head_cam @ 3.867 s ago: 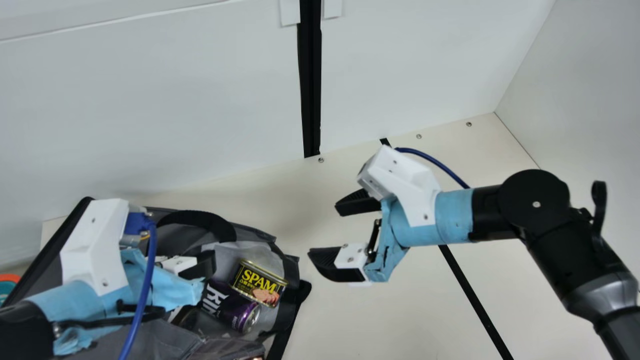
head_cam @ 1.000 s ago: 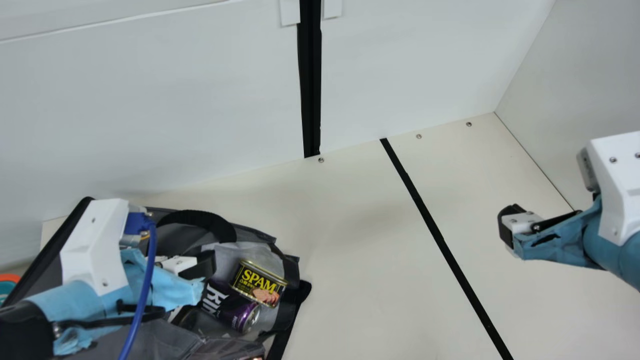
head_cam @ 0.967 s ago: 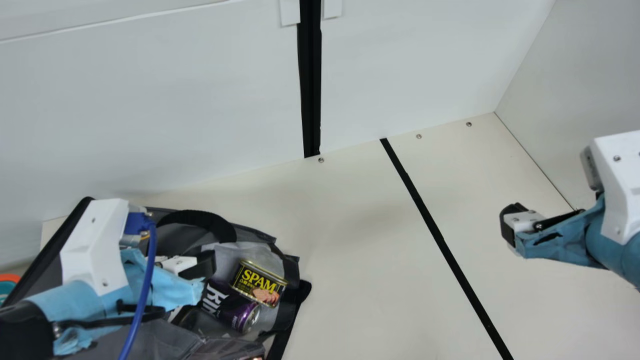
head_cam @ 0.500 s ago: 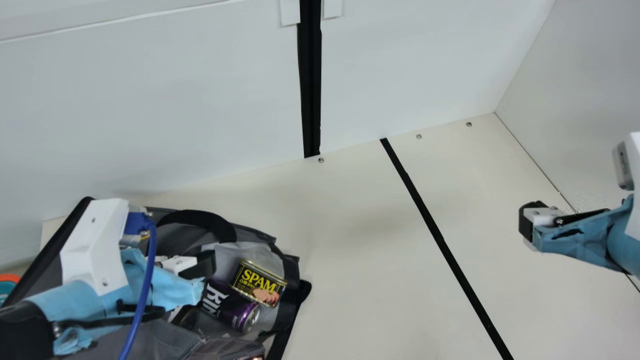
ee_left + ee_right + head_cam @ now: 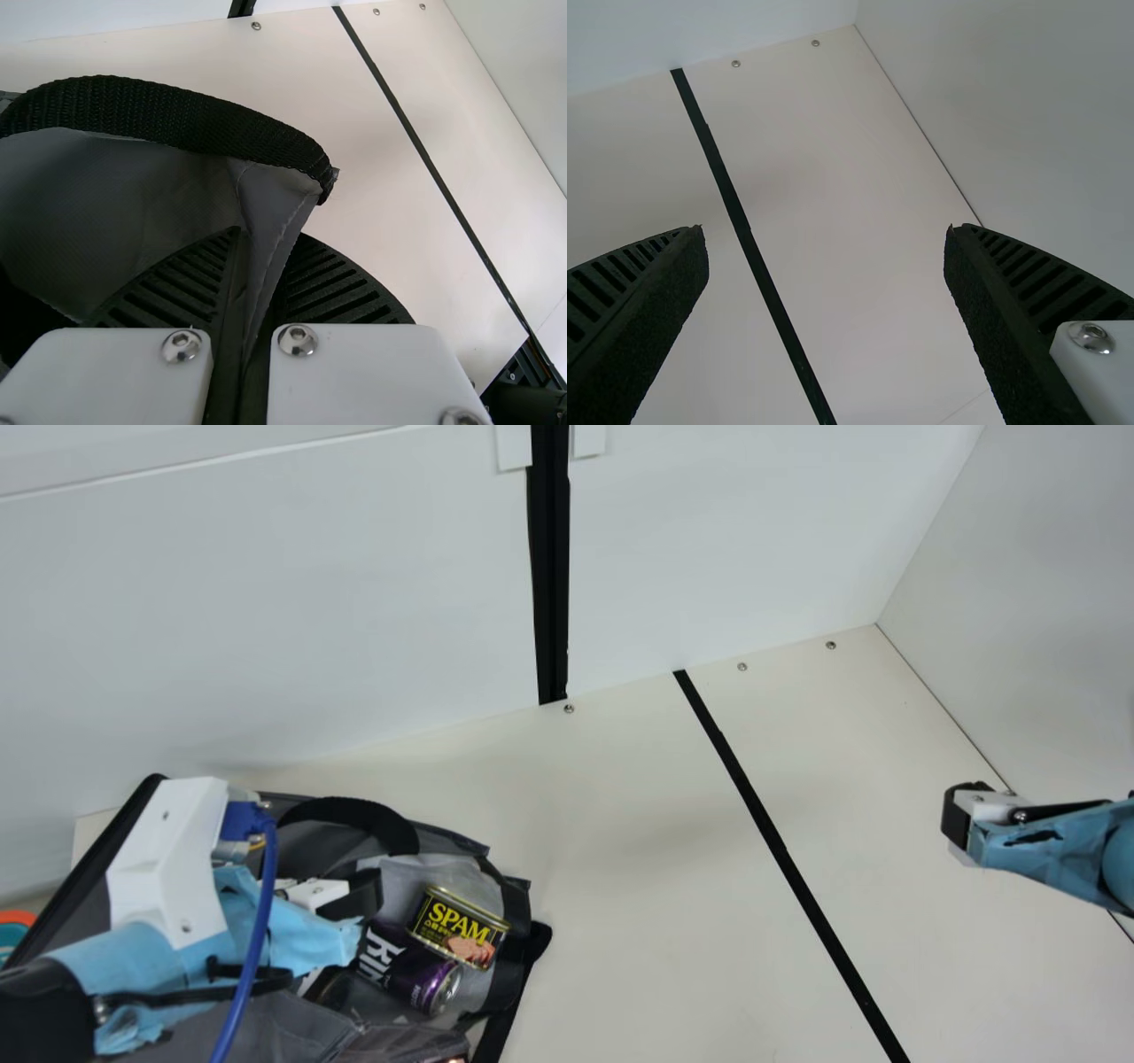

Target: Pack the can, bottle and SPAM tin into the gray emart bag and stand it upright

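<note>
Jaws of the left gripper (image 5: 370, 892) are closed on a fabric fold of the gray emart bag (image 5: 275, 1029), those of the right gripper (image 5: 957, 817) stand wide apart above the table (image 5: 620, 850), and the SPAM tin (image 5: 457, 926) lies just beside the purple can (image 5: 415, 976) in the bag.

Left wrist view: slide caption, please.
Black ribbed jaws pinching a fold of the gray fabric bag, near its black woven handle, over the cream table.
</note>
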Controlling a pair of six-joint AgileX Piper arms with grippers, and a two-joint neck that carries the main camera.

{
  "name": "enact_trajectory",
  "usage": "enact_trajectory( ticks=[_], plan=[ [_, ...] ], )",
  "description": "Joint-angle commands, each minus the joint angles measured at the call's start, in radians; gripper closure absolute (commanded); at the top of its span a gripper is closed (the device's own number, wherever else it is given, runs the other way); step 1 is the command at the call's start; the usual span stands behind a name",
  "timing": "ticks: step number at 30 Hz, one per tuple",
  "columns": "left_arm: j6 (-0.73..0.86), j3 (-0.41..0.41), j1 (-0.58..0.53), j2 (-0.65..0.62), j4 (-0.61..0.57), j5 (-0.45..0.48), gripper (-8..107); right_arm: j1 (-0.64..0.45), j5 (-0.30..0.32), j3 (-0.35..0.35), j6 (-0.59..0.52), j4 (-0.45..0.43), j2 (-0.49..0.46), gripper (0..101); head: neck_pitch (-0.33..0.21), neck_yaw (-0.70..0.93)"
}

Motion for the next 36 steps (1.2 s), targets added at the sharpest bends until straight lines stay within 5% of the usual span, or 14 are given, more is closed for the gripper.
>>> enact_trajectory(
  ticks=[1, 36],
  plan=[
    [0.000, 0.000, 0.000, 0.000, 0.000, 0.000, 107, -0.006, -0.001, 0.001, -0.002, 0.008, 0.000, 6, -0.023, -0.001],
    [0.000, 0.000, 0.000, 0.000, 0.000, 0.000, 107, 0.073, -0.001, 0.029, -0.158, 0.172, 0.112, 6, -0.023, -0.001]
  ],
)
